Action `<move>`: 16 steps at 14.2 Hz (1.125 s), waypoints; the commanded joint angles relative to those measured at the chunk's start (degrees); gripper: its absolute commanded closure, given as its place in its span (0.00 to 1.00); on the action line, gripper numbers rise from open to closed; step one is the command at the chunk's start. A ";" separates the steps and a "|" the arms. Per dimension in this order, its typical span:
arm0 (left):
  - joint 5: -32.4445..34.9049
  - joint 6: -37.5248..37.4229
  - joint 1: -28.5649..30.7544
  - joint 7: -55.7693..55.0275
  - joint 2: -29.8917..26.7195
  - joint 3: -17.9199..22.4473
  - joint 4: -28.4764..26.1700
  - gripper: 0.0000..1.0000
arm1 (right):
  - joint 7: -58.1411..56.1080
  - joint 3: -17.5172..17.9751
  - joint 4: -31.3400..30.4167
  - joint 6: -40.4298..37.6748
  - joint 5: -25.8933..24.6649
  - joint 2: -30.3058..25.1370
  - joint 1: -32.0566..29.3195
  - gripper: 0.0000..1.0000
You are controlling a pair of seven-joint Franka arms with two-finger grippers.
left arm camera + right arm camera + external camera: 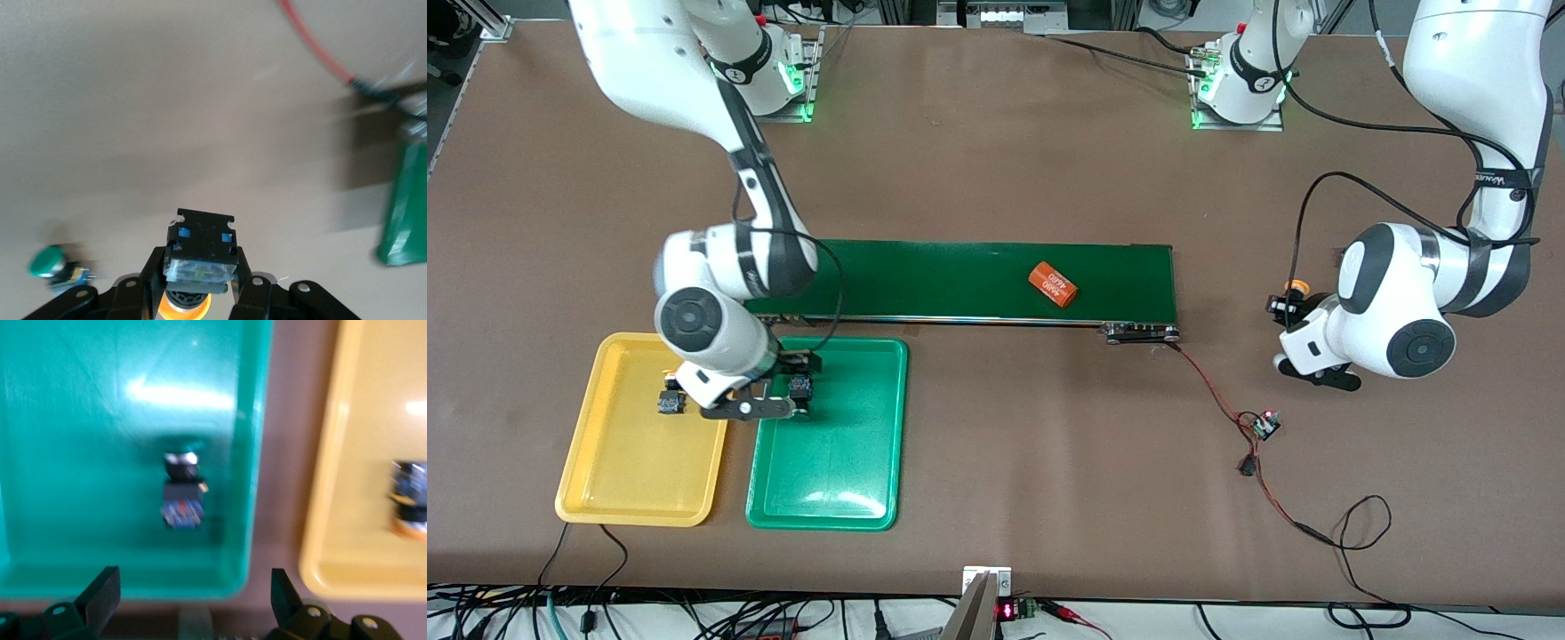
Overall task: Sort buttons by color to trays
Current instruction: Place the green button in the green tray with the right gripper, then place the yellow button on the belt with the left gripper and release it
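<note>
Now your left gripper (197, 293) clamps a yellow button (200, 257) at its end of the table — the yellow tray (640, 514) lies at the right arm's end. Right gripper (190, 603), open, hangs over the green tray (818, 516) — green button (181, 490) in it.

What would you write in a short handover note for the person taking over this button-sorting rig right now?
Right gripper: open, over the green tray.
Left gripper: shut on a yellow-orange button, over the table past the conveyor belt.
Done: one green button in the green tray, one yellow-orange button in the yellow tray.
Left: bring the held button to the yellow tray; a green button lies on the table beside the left gripper.
</note>
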 commanded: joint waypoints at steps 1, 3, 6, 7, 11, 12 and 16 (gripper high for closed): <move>-6.41 -1.03 -2.18 -5.06 0.49 0.37 2.84 0.74 | -7.52 -1.49 -1.35 -6.44 -0.04 -6.97 -3.33 0.00; -6.77 -1.03 -4.46 -9.78 0.41 0.37 6.60 0.74 | -10.89 -1.59 -1.35 -10.04 0.22 -10.22 -6.32 0.00; -8.79 3.96 -9.12 -20.32 0.49 0.37 6.89 0.74 | -10.89 -2.89 -1.09 -15.66 -0.13 -17.16 -6.69 0.00; -8.71 6.16 -10.61 -24.01 0.84 0.37 6.63 0.74 | -10.81 -3.69 -1.18 -17.51 -0.13 -20.05 -6.69 0.00; -8.01 9.61 -15.80 -29.59 2.07 0.63 3.21 0.74 | -10.89 -3.61 -1.00 -18.67 -0.22 -21.05 -6.60 0.00; -7.83 9.70 -17.20 -29.59 2.25 0.72 1.46 0.74 | -10.89 -3.61 -1.00 -18.23 0.22 -20.87 -6.77 0.00; -5.81 10.83 -18.89 -30.73 3.13 0.90 -1.81 0.74 | -10.89 -3.34 -1.35 -18.85 0.57 -20.87 -6.16 0.00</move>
